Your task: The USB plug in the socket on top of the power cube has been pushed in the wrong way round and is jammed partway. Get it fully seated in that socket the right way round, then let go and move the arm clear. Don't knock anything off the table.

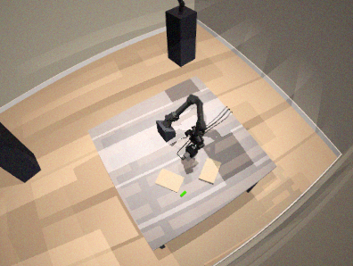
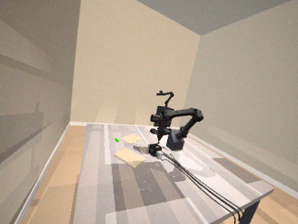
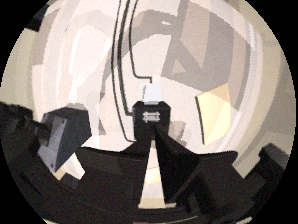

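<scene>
Black cables [image 1: 217,121] [image 2: 196,181] [image 3: 119,55] crowding one side of power cube [image 2: 153,150] [image 3: 142,120]; passable gap running between two pale slabs [image 1: 169,179] [image 2: 129,157] [image 3: 216,115], both obstructing low travel

Bright, grainy, with hard-edged shadows
</scene>
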### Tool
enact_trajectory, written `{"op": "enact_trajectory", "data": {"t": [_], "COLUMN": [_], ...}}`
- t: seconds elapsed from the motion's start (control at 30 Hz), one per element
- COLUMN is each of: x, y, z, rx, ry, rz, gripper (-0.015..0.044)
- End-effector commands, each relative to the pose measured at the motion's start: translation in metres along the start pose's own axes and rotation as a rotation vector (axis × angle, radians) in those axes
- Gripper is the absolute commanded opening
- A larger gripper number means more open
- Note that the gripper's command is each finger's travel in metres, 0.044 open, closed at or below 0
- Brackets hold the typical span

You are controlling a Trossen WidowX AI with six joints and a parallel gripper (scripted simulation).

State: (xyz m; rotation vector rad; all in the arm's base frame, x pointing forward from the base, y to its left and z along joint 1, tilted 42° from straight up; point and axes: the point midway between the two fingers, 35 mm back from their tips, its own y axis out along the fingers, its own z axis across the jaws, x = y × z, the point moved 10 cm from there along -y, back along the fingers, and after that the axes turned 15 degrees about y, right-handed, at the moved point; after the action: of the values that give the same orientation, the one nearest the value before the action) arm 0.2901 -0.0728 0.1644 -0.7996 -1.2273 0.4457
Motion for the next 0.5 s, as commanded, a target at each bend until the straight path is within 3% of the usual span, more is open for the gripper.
{"op": "enact_trajectory", "data": {"t": [0.0,0.47], "x": [0.001,0.0], "y": [-0.0044,-0.002], "z": [-0.0012,-0.0001], "rx": [-0.007,-0.001], "ry": [-0.007,0.221], "rz": [0.004,0.0], "gripper": [0.0,0.0]}}
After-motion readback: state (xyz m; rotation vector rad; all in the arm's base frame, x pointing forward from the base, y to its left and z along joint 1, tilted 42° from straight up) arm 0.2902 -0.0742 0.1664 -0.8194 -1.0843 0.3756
